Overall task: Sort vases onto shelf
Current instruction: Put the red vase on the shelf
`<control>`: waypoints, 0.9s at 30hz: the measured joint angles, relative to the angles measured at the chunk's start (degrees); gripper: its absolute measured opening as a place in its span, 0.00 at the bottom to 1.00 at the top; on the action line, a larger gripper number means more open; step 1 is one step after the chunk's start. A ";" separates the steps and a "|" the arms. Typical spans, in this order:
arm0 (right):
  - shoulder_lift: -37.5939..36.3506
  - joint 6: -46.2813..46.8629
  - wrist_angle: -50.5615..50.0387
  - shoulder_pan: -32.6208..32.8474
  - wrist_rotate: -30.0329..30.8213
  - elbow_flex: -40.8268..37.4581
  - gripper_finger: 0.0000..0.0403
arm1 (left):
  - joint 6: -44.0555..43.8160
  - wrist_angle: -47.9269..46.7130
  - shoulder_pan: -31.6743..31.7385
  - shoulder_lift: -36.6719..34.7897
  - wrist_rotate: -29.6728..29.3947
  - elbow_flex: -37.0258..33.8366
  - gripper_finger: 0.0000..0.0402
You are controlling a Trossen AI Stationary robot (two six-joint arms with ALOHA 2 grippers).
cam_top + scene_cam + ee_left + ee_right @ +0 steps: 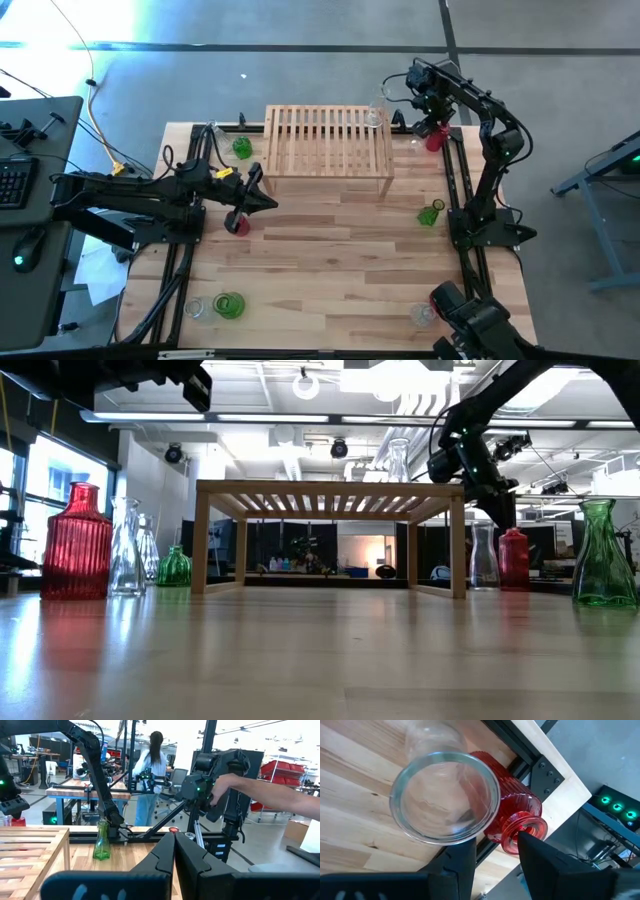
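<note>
Right end effector (492, 852) part open at top of red vase beside clear vase, near shelf (328, 140); left end effector (175, 855) clenched, idle.

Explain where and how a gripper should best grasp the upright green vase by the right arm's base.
Probably at the narrow neck of the green vase, under its flared lip, coming from above: it stands upright, and its body widens toward the base.

Pretty bright all round. Overhead view has a blown-out patch on the floor (60, 30) at about 10 o'clock. Low view is backlit by ceiling lights (400, 405), so the tabletop (320, 660) up close goes soft and shiny.
</note>
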 joint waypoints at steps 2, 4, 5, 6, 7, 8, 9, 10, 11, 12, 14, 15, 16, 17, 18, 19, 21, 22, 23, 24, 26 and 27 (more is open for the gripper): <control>0.00 0.21 0.14 0.00 0.03 0.00 0.33 | 0.00 -0.01 0.00 0.00 0.00 0.00 0.01; 0.00 0.69 0.34 0.00 0.13 0.00 0.33 | 0.00 0.00 0.00 0.00 -0.01 0.00 0.01; 0.00 0.70 0.34 0.00 0.24 0.00 0.33 | -0.07 0.00 0.00 0.00 0.00 0.00 0.01; 0.00 0.74 0.34 0.00 0.24 0.00 0.33 | -0.39 0.00 0.00 0.01 0.00 0.00 0.01; 0.00 0.81 0.34 0.00 0.25 0.00 0.33 | -0.44 -0.02 0.00 0.00 -0.02 0.00 0.01; 0.00 0.83 0.32 0.00 0.24 0.00 0.33 | -0.44 0.00 0.00 0.00 0.00 0.00 0.01; 0.00 0.83 0.30 0.00 0.26 0.00 0.33 | -0.46 -0.01 0.00 0.01 -0.01 0.00 0.01; 0.00 0.83 0.25 0.00 0.26 0.00 0.33 | -0.44 0.00 0.00 0.00 -0.02 0.00 0.01; 0.00 0.83 0.09 0.00 0.26 0.00 0.33 | -0.45 0.00 0.00 0.00 -0.02 0.00 0.01; 0.00 0.83 -0.07 0.00 0.26 0.00 0.33 | -0.44 0.00 0.00 0.00 -0.02 0.00 0.01; 0.00 0.74 -0.34 0.04 0.26 0.00 0.33 | -0.45 0.00 0.00 0.00 -0.11 0.00 0.01; 0.00 0.74 -0.56 0.11 0.26 0.00 0.33 | -0.44 0.00 0.00 0.00 -0.29 0.00 0.01; 0.00 0.68 -0.77 0.13 0.26 0.00 0.33 | -0.45 0.00 0.00 0.00 -0.37 0.00 0.01; 0.00 0.68 -0.97 0.13 0.26 0.00 0.33 | -0.44 0.00 0.00 0.00 -0.39 0.00 0.01; 0.00 0.65 -1.12 0.13 0.26 0.00 0.33 | -0.46 0.00 0.00 0.00 -0.39 0.00 0.01; -0.01 0.45 -1.20 0.13 0.26 0.01 0.33 | -0.46 0.00 0.00 0.00 -0.39 0.00 0.01; -0.02 0.10 -1.47 0.15 0.25 0.02 0.33 | -0.47 0.00 0.00 0.00 -0.39 0.00 0.01; -0.02 -0.07 -1.59 0.15 0.24 0.02 0.33 | -0.48 0.00 0.00 0.00 -0.39 0.00 0.01; -0.02 -0.06 -1.60 0.15 0.24 0.02 0.33 | -0.50 0.00 0.00 0.00 -0.39 0.00 0.01; -0.02 0.08 -1.58 0.15 0.24 0.02 0.33 | -0.52 0.00 0.00 0.00 -0.39 0.00 0.01; -0.02 1.19 -1.26 0.15 0.44 0.02 0.33 | -0.80 0.00 0.00 0.00 -0.39 0.00 0.01; -0.02 2.00 -0.90 0.15 0.78 0.02 0.33 | -0.92 -0.02 0.00 0.00 -0.39 0.00 0.01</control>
